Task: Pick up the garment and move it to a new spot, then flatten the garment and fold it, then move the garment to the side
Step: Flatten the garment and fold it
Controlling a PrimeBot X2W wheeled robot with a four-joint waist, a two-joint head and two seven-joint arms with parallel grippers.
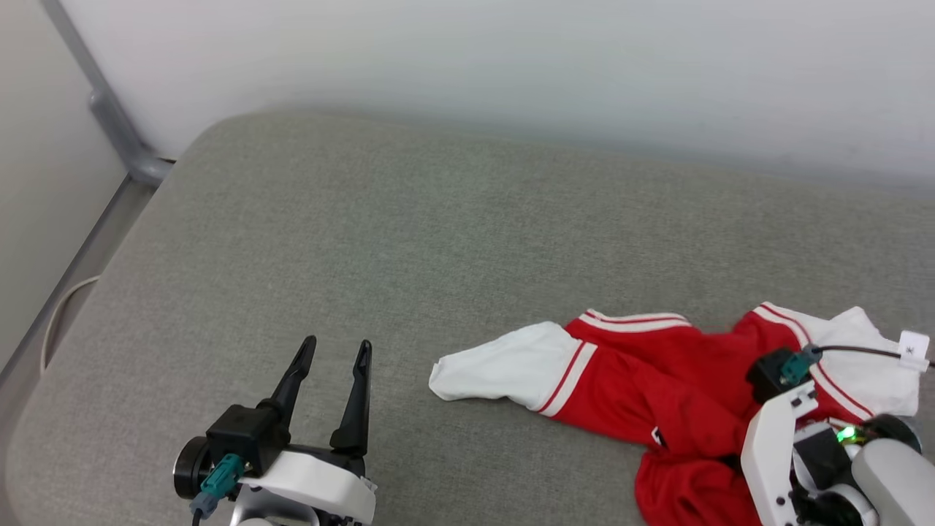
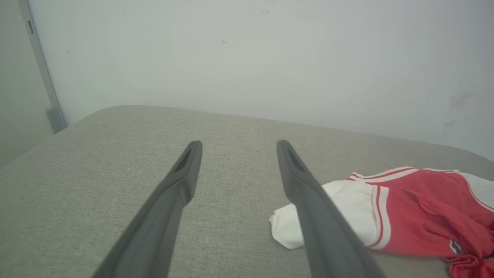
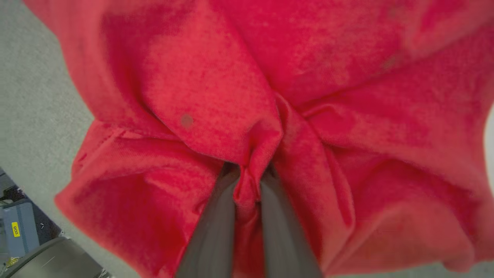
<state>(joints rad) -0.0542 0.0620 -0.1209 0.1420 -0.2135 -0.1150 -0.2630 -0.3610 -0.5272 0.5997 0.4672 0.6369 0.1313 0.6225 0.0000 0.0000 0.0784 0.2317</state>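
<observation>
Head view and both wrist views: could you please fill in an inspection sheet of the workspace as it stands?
Surface: grey fabric cushion, smooth.
Job's things: garment, red with white sleeves, crumpled at the cushion's near right, not yet flattened.
Clutter: nothing seen.
Grippers: left gripper open, empty, left of the garment; right gripper shut on a fold of the red cloth.
Cables: dark cable with a white tag crosses the garment's white sleeve from the right wrist; pale cord loop beside the cushion's left edge.
Surroundings: white wall behind; grey metal post at far left.
</observation>
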